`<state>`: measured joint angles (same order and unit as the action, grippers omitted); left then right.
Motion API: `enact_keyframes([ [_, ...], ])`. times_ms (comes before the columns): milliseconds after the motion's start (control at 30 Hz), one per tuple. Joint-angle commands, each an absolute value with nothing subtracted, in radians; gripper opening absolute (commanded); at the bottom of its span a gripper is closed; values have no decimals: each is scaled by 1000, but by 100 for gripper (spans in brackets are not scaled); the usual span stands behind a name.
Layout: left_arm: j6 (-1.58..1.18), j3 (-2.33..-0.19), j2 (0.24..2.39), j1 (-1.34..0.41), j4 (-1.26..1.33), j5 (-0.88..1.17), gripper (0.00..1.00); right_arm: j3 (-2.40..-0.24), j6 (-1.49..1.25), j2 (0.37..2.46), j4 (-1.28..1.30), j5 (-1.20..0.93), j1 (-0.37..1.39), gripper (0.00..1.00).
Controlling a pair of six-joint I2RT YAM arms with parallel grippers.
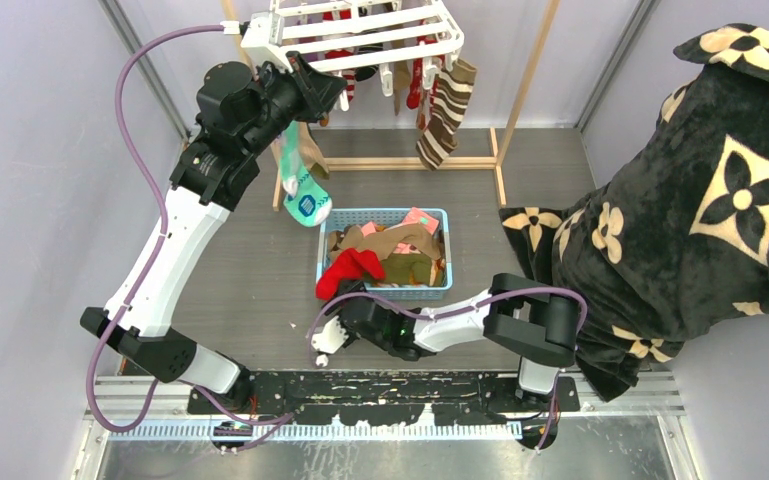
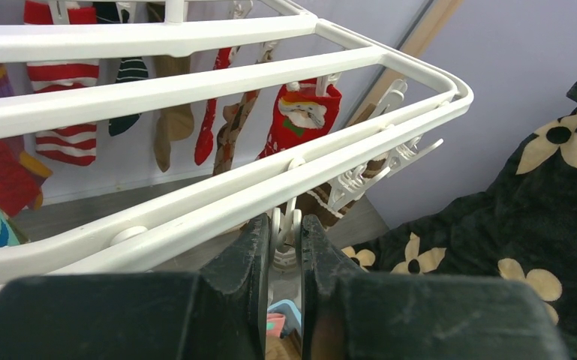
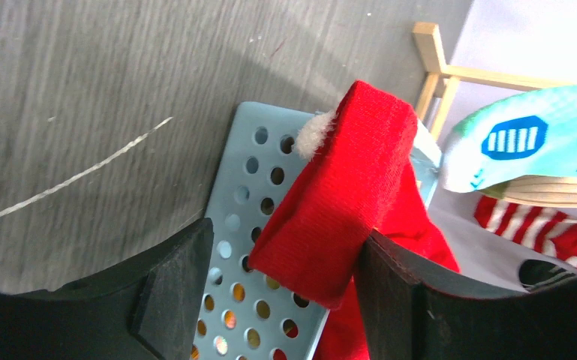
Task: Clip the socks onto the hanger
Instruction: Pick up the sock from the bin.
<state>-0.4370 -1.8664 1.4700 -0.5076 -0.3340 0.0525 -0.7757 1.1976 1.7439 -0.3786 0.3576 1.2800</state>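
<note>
Left hand (image 2: 285, 225) pinches a white clip (image 2: 284, 241) under the hanger (image 2: 195, 82), with a teal sock (image 1: 300, 185) dangling just beside it. Right hand (image 3: 281, 238), fingers apart, straddles a red sock (image 3: 338, 187) draped over the blue basket (image 3: 244, 187) rim. The sock looks light and limp, probably best pinched near its top fold.

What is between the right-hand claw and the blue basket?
A red sock, draped over the blue basket's perforated wall, hangs between the right gripper's open fingers and touches one of them. The right wrist view shows it.
</note>
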Motion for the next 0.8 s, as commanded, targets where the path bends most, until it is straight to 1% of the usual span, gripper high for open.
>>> enact_keyframes([
  [0, -437, -1860, 1432, -499, -317, 46, 2, -769, 1313, 1753, -578, 408, 1298, 60],
  [133, -439, -1855, 1430, -496, -319, 47, 2, -771, 1295, 1716, -571, 401, 1317, 38],
  [200, -441, -1855, 1428, -496, -320, 49, 2, -764, 1273, 1691, -569, 398, 1326, 29],
  [333, -442, -1856, 1430, -496, -321, 53, 2, -762, 1193, 1620, -520, 392, 1340, 17],
  [500, -443, -1861, 1432, -497, -322, 55, 2, -801, 985, 1507, -385, 351, 1344, 2],
  [667, -445, -1864, 1431, -497, -322, 55, 2, -842, 759, 1403, -295, 297, 1310, 1],
  [767, -443, -1863, 1432, -497, -323, 55, 1, -851, 593, 1333, -264, 237, 1249, 1],
])
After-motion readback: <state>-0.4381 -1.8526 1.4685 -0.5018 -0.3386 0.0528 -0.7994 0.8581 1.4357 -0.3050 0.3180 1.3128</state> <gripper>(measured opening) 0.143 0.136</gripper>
